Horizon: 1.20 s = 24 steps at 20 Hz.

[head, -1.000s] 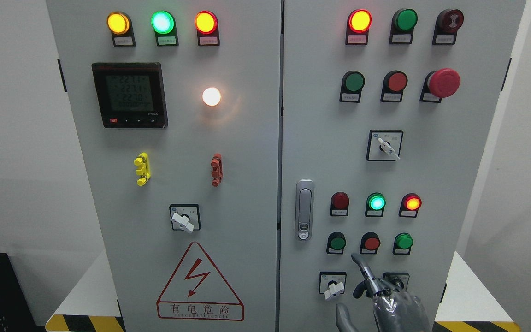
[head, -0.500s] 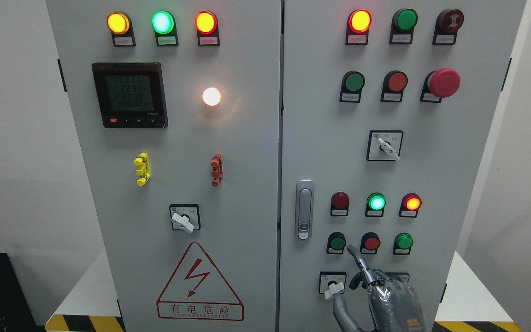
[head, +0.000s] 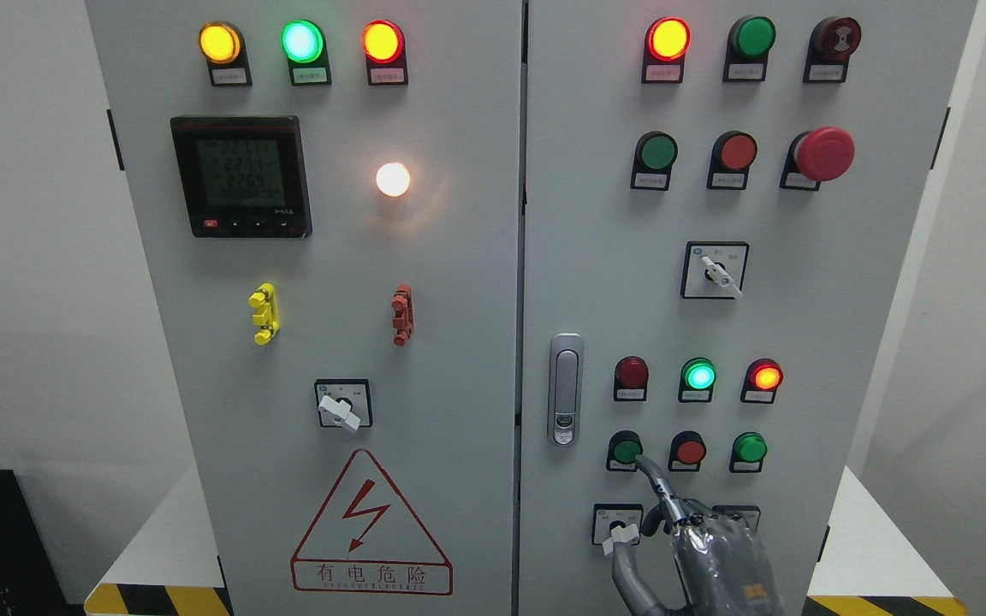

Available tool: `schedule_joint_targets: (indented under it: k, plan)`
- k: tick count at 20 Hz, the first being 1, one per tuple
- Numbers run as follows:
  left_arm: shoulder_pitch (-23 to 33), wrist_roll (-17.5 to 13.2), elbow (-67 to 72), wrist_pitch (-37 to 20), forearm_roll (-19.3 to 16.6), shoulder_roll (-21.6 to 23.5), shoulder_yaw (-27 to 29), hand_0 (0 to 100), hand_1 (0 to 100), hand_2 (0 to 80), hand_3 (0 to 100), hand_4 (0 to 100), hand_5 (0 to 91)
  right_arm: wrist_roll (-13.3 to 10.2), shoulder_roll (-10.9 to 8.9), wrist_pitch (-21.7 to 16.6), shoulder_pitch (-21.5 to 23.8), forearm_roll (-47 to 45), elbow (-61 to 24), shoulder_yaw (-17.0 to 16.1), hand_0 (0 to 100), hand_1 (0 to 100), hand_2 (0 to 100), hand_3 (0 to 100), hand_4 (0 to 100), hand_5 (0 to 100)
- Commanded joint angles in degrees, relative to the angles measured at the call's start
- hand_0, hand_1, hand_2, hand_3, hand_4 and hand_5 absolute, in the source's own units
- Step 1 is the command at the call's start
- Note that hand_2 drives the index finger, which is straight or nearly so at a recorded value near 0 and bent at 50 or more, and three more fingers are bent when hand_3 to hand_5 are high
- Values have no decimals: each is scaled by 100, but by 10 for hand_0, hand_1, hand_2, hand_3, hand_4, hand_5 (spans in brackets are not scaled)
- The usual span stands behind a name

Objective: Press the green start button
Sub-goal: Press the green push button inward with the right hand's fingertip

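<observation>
My right hand rises from the bottom edge in front of the right cabinet door. Its index finger is stretched out up and to the left, and the other fingers are curled in and hold nothing. The fingertip is at the lower right rim of a dark green push button, the left one in the lowest button row; I cannot tell whether it touches. A red button and a brighter green button sit to its right. The left hand is out of view.
Above that row are a dark red lamp, a lit green lamp and a lit red lamp. A rotary switch sits just left of the hand, and a door handle further left. A mushroom emergency stop is higher up.
The right hand has moved up and to the left. Its index fingertip went from below the red button to the lower right edge of the left green button.
</observation>
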Motion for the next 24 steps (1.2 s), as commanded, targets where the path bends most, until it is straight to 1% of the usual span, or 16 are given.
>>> schedule_joint_targets:
  k: [1,16,24]
  plan:
    - [0,-1,-1,-1,0,0,0,120,556,0,0,0,0,10,6,-6,-93,3,238,-62,653,396,0,613,651,633]
    - [0,-1,-1,-1,0,0,0,120,556,0,0,0,0,45,6,-6,-269,3,396,-36,663,397,0,610,652,627]
    - [0,-1,-1,-1,0,0,9,120,556,0,0,0,0,72,6,-6,-278,3,449,-27,665,398,0,608,652,625]
